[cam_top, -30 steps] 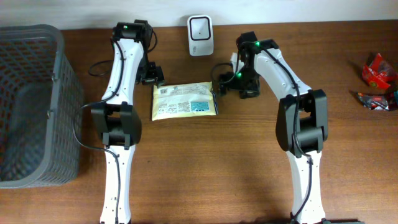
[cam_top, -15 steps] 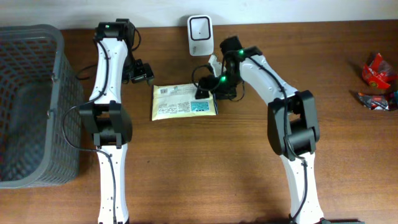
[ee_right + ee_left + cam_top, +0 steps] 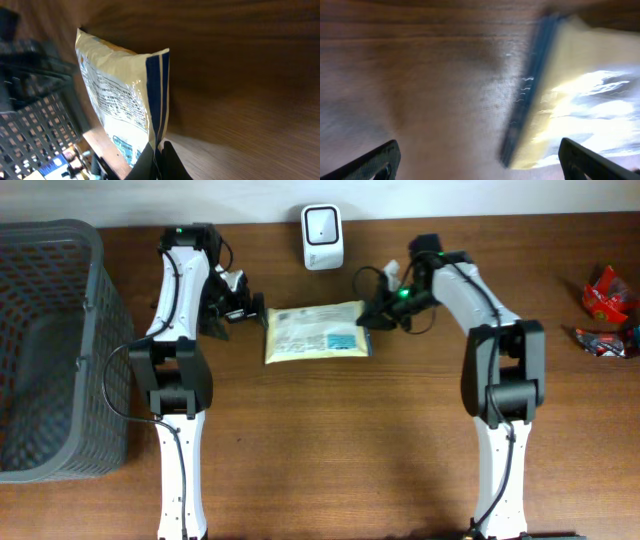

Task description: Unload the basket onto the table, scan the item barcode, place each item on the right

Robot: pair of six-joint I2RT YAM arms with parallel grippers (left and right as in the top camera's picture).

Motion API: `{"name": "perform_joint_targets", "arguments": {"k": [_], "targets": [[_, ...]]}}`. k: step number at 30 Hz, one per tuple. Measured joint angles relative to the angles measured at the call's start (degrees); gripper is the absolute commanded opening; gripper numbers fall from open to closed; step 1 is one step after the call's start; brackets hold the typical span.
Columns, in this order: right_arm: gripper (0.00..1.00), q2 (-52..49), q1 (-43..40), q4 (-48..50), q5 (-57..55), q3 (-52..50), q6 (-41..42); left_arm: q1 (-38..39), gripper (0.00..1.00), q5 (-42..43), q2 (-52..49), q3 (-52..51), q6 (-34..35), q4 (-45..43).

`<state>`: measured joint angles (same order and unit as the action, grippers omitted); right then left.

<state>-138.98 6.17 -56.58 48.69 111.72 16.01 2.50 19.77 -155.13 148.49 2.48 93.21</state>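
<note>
The item is a flat pale yellow packet (image 3: 317, 332) with blue print, in the middle of the wooden table. My right gripper (image 3: 367, 318) is shut on its right edge. In the right wrist view the packet (image 3: 122, 100) hangs on edge, and the dark fingers (image 3: 172, 162) pinch its blue-striped seam. My left gripper (image 3: 250, 308) stands open just left of the packet, nothing between its fingers. The left wrist view is blurred; there the packet's edge (image 3: 580, 100) lies ahead to the right. A white scanner (image 3: 322, 223) stands at the back, above the packet. The barcode is too small to make out.
A grey mesh basket (image 3: 60, 250) fills the left side of the table. Red snack packets (image 3: 608, 295) lie at the far right edge. The table's back edge runs just behind the scanner.
My right gripper has shut on the packet's right edge and drawn it a little to the right, lifting that edge. The left gripper has shifted right, following the packet's left edge.
</note>
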Motion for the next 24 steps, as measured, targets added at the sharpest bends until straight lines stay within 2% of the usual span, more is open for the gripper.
{"name": "perform_joint_targets", "arguments": {"k": [4,8,12,13,15,16,20,21,22,23,24], "targets": [[0.04,-0.04,-0.96,-1.66,-3.48,0.02,-0.20,-0.20,0.99,10.51,3.63,-10.54,-5.51,-5.84],[0.04,-0.07,1.40,-1.62,-4.98,0.02,-0.20,-0.28,0.99,22.18,4.81,-16.24,-10.43,-9.09],[0.04,-0.07,3.23,-1.51,-5.40,0.02,-0.13,0.07,0.98,26.91,4.81,-17.79,-11.74,-10.99],[0.04,-0.07,3.37,-1.51,-5.62,0.02,-0.15,0.61,0.79,27.21,4.81,-17.84,-11.76,-11.74],[0.04,-0.07,3.34,-1.53,-5.86,0.02,-0.15,1.64,0.32,26.43,4.81,-17.94,-12.09,-13.20],[0.04,-0.07,3.34,-1.53,-6.01,0.02,-0.15,2.25,0.18,26.01,4.57,-18.32,-12.20,-13.75],[0.04,-0.07,3.34,-1.77,-5.97,0.02,-1.46,3.50,0.01,24.52,3.17,-19.28,-12.94,-11.80],[0.09,-0.07,3.34,-2.49,-6.03,0.11,-1.99,3.48,0.00,24.26,3.17,-19.15,-13.03,-9.88],[0.17,-0.07,3.34,-4.02,-7.02,0.50,-2.36,3.37,0.00,23.52,3.15,-18.78,-12.90,-8.13],[0.23,-0.04,3.37,-6.95,-11.30,1.64,-2.82,3.32,0.00,21.31,3.13,-17.55,-12.41,-6.21],[0.36,-0.04,3.37,-10.34,-16.35,3.04,-2.67,3.32,0.00,19.06,3.04,-15.93,-11.04,-4.33]]}}
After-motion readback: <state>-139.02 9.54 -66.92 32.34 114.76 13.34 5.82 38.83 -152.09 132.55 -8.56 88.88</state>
